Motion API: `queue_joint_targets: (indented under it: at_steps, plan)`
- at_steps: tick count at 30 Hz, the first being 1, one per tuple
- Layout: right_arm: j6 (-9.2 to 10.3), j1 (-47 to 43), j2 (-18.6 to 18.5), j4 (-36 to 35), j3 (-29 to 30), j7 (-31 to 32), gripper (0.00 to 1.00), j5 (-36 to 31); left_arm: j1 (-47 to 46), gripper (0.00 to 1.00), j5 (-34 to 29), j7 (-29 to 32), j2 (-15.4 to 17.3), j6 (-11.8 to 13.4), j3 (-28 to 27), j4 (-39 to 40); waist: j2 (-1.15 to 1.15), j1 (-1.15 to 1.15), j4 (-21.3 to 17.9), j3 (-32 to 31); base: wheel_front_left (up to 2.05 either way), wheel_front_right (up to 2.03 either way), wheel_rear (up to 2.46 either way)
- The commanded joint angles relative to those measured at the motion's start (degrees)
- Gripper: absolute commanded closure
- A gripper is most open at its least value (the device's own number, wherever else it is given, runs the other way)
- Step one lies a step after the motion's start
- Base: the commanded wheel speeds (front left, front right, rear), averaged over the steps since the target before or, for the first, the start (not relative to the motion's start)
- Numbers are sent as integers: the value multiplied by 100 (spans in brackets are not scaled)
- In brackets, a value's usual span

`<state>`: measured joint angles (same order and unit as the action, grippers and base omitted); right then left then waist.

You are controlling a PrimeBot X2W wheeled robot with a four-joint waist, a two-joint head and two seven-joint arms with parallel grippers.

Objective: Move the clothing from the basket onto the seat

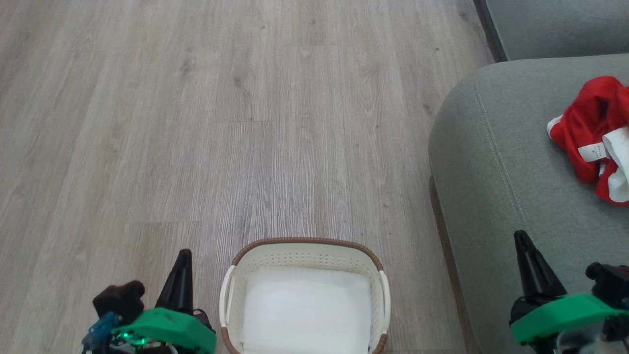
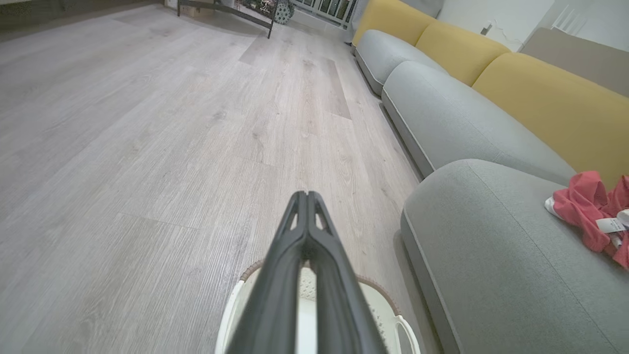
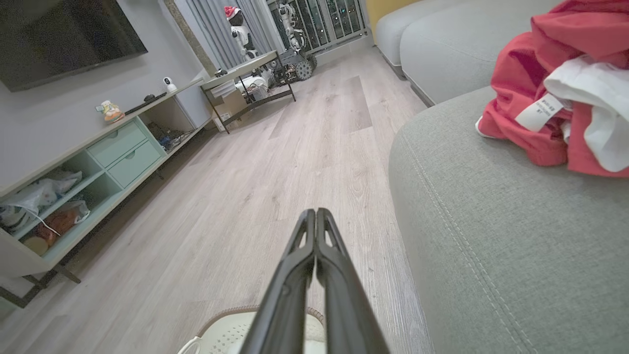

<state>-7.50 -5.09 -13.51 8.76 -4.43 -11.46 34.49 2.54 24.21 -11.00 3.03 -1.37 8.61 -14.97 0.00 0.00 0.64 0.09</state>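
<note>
Wood-grain floor (image 1: 245,123) meets perforated basket (image 1: 304,255), stitched seat (image 1: 491,172).

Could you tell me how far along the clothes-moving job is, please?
Done: the red clothing lies on the grey seat, and the basket holds just a flat white sheet. In hand: nothing; the left gripper and right gripper have their fingers shut, empty. Left: apparently nothing, as far as the basket shows.
</note>
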Motion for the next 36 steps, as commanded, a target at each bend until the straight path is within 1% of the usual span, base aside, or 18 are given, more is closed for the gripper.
queue_joint_targets:
  at_steps: [1,36]
  plan:
    - [-1,300,-29,-145,68,37,100,170,-315,100,172,49,4,-40,-112,181,0,0,-1,0,0,0,0]
    - [0,569,287,74,345,569,100,2078,-499,100,2373,608,3,-230,-571,152,0,0,-22,3,0,0,0]
